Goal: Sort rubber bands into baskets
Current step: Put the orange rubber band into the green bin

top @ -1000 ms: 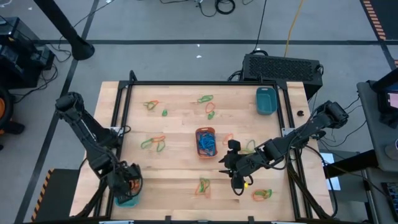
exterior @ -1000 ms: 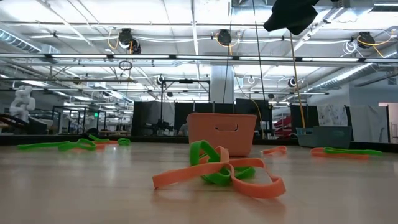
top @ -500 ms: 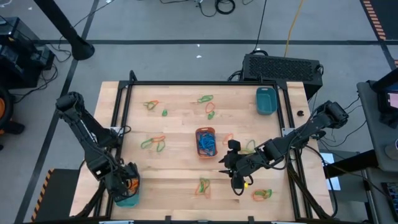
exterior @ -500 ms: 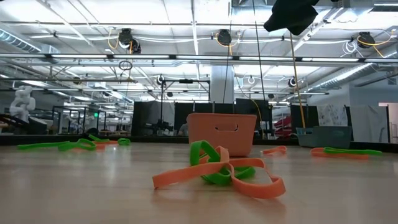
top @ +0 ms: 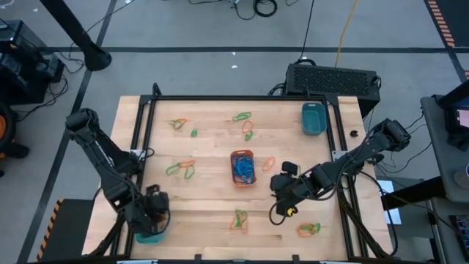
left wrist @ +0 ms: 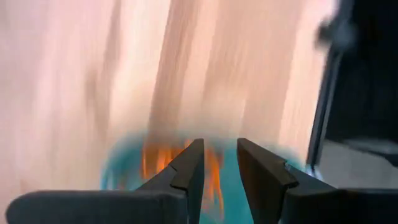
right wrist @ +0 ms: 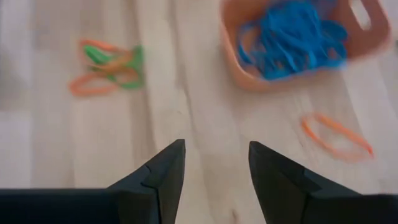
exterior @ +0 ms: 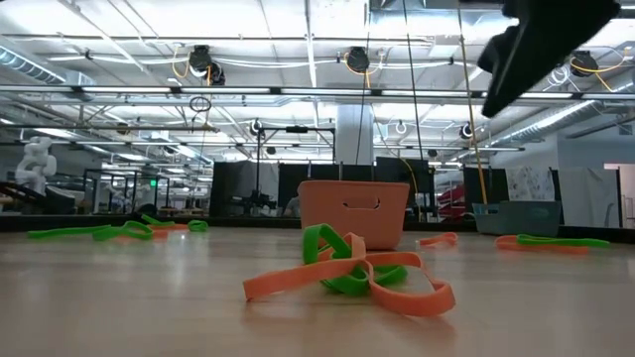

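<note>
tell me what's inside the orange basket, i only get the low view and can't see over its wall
observer: the orange basket holds a tangle of blue rubber bands, seen from above.
operator: ok, and the arm i can't see, where's it at
observer: the left tool hangs open over a teal basket at the table's near left corner, with orange bands lying in it.
</note>
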